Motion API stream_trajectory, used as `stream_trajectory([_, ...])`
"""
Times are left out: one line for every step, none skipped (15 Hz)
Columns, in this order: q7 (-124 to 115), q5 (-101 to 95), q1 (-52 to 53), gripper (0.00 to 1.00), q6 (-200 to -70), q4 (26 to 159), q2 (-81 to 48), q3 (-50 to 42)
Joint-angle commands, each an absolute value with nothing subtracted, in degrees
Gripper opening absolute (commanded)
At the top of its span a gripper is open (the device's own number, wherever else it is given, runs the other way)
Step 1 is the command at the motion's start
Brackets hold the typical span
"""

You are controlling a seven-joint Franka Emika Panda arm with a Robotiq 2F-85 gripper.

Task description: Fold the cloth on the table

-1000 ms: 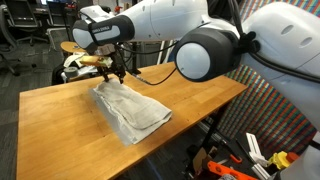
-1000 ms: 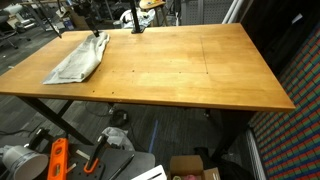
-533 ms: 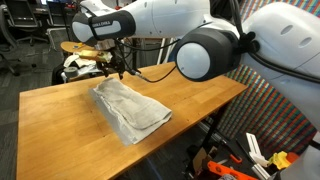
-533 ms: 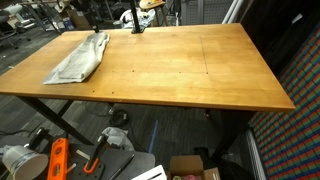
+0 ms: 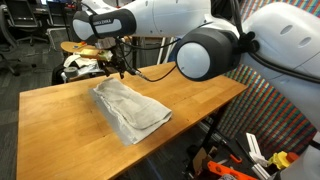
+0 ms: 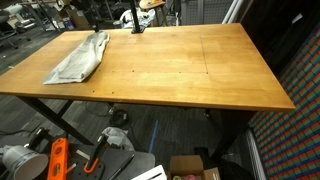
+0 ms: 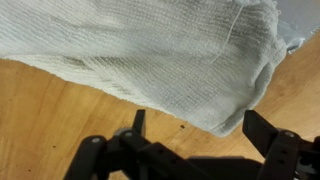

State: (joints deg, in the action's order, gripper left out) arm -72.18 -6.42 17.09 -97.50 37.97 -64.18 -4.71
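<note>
pincer (image 7: pixel 200 123) wide open, empty | over cloth (image 7: pixel 150 50) edge | wooden table (image 7: pixel 45 115)

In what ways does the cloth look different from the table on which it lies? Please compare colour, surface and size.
Colour: the cloth is pale grey-white, the table is orange-brown wood. Surface: in the wrist view the cloth is ribbed and wrinkled, the table smooth and flat. Size: the cloth covers only a small part near one end of the table. Both are longer than wide.
</note>
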Motion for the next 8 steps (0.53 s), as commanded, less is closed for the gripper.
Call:
stream_trajectory([-70.58, -6.9, 17.1, 1.0, -98.04, 39.09, -63.7, -4.72])
stream_trajectory([-69.17, -6.6, 16.74, 1.0, -97.81, 40.29, -63.04, -4.31])
stream_trajectory([-67.44, -6.45, 16.27, 1.0, -98.92, 42.04, -62.29, -4.04])
stream_trajectory([-65.78, -6.09, 15.76, 1.0, -99.4, 43.69, -61.54, -3.69])
stream_trajectory([-64.33, -5.67, 15.14, 1.0, -100.44, 45.32, -60.82, -3.35])
stream_trajectory([-62.85, -5.08, 14.19, 1.0, -102.37, 47.67, -59.55, -2.85])
stream_trajectory([-62.04, -4.57, 13.33, 1.0, -104.36, 50.21, -58.19, -2.55])
stream_trajectory([-61.49, -3.91, 12.32, 1.0, -107.18, 53.23, -56.53, -2.22])
